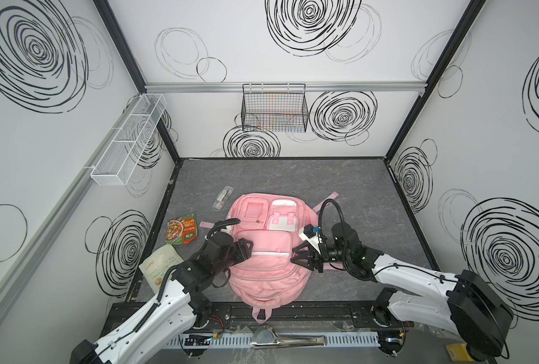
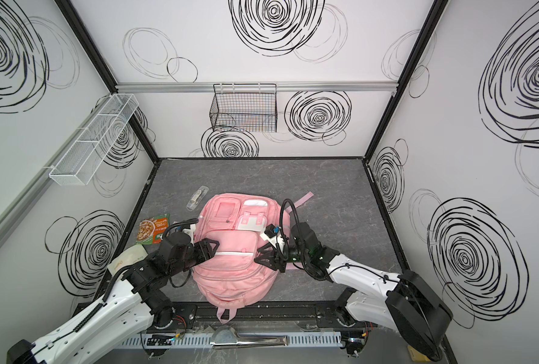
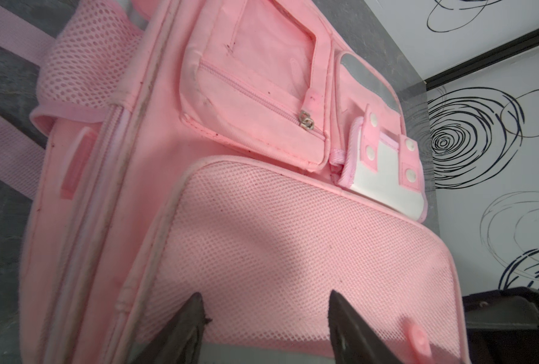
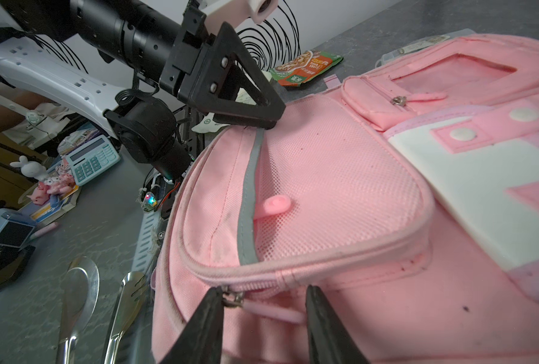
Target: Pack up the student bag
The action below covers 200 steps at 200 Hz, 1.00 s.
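Near the worktop's [image 1: 340, 176] left edge, a pale pouch [image 1: 161, 264] and a green snack packet [image 1: 181, 232] are lying to the left of the student bag [image 1: 262, 274], which is resting flat and front-up in the middle, its top loop toward the near edge. The left fingers [image 3: 192, 321] are standing apart over the bag's mesh pocket [image 3: 293, 252], one tip touching the grey zipper strip [image 4: 249, 195], while the right fingers [image 4: 211, 315] are at the bag's right side, pinching a pink zipper pull [image 4: 271, 310].
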### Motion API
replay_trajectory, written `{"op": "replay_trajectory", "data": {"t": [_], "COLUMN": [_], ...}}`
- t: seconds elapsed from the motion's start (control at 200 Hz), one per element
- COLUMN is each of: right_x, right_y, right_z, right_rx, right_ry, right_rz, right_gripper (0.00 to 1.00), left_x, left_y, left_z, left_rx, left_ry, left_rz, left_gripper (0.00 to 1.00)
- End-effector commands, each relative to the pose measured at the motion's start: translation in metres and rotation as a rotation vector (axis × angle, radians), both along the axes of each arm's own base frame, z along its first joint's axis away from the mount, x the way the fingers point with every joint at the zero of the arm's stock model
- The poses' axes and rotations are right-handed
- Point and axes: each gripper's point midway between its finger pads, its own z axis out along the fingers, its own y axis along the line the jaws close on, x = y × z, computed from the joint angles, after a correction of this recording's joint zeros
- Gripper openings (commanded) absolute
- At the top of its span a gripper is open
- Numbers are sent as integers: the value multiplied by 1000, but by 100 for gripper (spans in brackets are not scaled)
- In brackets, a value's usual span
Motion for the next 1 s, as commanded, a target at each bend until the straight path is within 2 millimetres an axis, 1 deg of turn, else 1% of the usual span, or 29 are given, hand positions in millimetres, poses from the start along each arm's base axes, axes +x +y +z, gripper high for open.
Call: {"op": "replay_trajectory", "data": {"t": [0.0,0.275,0.37,0.405,0.425,0.45,0.47,0.485,0.53,0.675,0.72,0.885,0.951,0.996], "right_x": [-17,-39,-47,-50,-51,-54,-55,-56,-59,-63,-63,-61,-60,-60], "right_y": [3,6,7,8,8,8,8,8,8,7,7,7,7,7], "right_z": [8,12,11,10,10,10,9,8,7,3,3,2,1,-1], "right_rx": [45,80,82,80,81,80,80,77,71,57,54,47,46,43], "right_ry": [17,78,101,112,119,127,132,136,139,138,131,119,121,125], "right_rz": [74,135,156,160,163,166,168,171,178,186,185,173,170,168], "right_gripper": [33,20,20,24,33,47,53,56,59,63,61,35,28,26], "left_x": [-9,-7,-7,-7,-7,-7,-7,-7,-7,-6,-5,-5,-4,-4], "left_y": [3,5,5,5,5,5,5,5,5,7,7,10,11,11], "left_z": [-19,-20,-21,-21,-22,-21,-22,-22,-21,-22,-22,-22,-23,-22], "left_rx": [12,10,10,8,10,10,12,13,13,15,16,22,25,25], "left_ry": [64,60,62,63,64,63,64,63,63,64,62,61,60,59], "left_rz": [-3,10,9,7,7,6,4,6,8,18,21,34,35,39], "left_gripper": [66,66,65,65,65,65,65,65,65,65,65,65,65,65]}}
